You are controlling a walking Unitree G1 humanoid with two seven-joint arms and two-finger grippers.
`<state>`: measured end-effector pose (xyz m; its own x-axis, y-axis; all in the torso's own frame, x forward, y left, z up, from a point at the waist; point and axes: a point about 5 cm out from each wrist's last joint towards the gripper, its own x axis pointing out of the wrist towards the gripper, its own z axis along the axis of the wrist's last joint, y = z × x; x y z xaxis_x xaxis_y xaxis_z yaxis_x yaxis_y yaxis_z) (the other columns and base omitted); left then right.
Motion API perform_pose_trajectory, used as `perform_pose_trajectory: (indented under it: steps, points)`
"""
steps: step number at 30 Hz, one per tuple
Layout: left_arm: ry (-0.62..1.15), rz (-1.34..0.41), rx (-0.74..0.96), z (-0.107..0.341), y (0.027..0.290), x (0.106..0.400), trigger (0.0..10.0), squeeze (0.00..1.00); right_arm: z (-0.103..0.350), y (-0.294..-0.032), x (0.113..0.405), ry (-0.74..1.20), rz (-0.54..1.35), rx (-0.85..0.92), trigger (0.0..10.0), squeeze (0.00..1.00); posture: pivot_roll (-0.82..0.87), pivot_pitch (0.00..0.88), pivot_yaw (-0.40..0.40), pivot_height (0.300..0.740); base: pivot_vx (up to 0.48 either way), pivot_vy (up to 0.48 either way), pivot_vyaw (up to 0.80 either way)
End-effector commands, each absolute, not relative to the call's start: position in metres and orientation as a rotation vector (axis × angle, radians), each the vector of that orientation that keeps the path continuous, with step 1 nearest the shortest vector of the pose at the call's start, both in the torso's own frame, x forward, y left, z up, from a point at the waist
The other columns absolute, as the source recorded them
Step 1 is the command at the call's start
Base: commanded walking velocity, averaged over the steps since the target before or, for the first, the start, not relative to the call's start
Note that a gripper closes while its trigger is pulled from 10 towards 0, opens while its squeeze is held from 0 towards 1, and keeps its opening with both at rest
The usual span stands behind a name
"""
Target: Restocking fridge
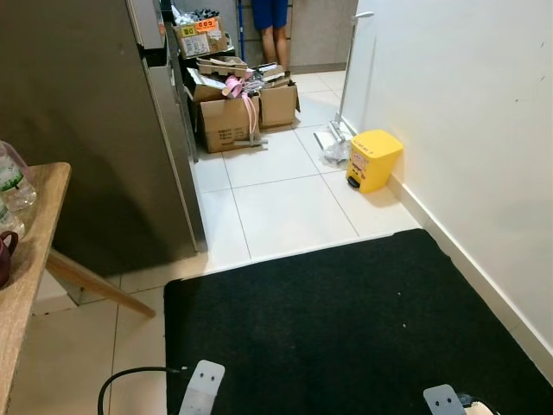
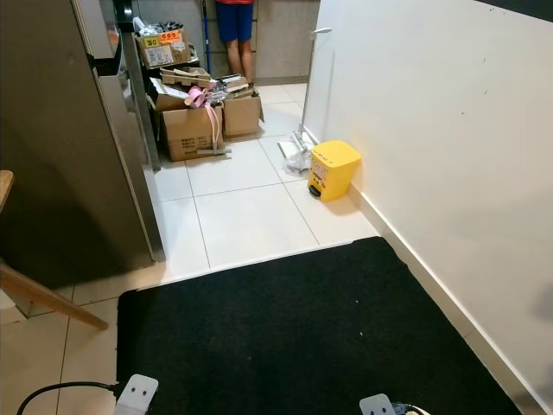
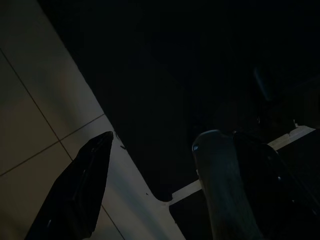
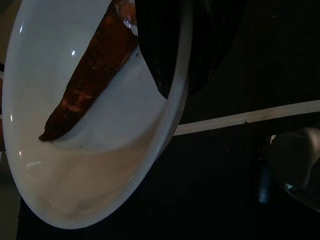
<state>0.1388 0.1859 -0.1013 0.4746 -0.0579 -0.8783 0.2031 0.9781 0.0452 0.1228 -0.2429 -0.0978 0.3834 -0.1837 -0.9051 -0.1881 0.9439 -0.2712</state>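
While walking toward fridge (image 1: pixel 86 130), right gripper (image 4: pixel 172 60) clamped rim of white bowl (image 4: pixel 90 165) carrying reddish food strip (image 4: pixel 90 80); left gripper (image 3: pixel 150 190) hung open, empty.

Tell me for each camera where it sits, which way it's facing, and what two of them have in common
Left eye view: on the head, looking forward and down at the black mat, fridge, yellow bin; both arms' tops show at the bottom edge.
Right eye view: same head, same scene, shifted.
Left wrist view: on the left wrist, looking down along the left gripper, jaws apart, at mat and tiles.
Right wrist view: on the right wrist, looking at the right gripper gripping a white plate that carries reddish-brown food.
Both eyes share the bin and cardboard boxes.
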Motion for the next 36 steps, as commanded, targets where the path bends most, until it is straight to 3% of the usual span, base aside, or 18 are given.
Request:
perform_pose_trajectory:
  steps: [1, 20, 32, 36]
  points:
    - [1.076, -0.189, 0.159, -0.103, 0.181, 0.1354, 10.0, 0.0, -0.0984, -0.2432, 0.1209, 1.194, 0.001, -0.358, 10.0, 0.0, -0.03, 0.009, -0.044, 0.74, 0.24, 0.0, 0.0]
    - [1.079, -0.195, 0.175, -0.1027, 0.1844, 0.135, 10.0, 0.0, -0.0993, -0.2405, 0.1202, 1.198, 0.007, -0.358, 10.0, 0.0, -0.03, 0.01, -0.044, 0.74, 0.269, 0.0, 0.0]
    - [1.08, -0.197, 0.183, -0.1025, 0.187, 0.1346, 10.0, 0.0, -0.0997, -0.2404, 0.119, 1.201, 0.001, -0.348, 10.0, 0.0, -0.03, 0.006, -0.039, 0.74, 0.277, 0.0, -0.8]
    - [1.079, -0.198, 0.19, -0.1021, 0.1887, 0.1353, 10.0, 0.0, -0.0994, -0.2398, 0.1201, 1.192, 0.002, -0.348, 10.0, 0.0, -0.03, 0.004, -0.037, 0.74, 0.277, 0.0, 0.0]
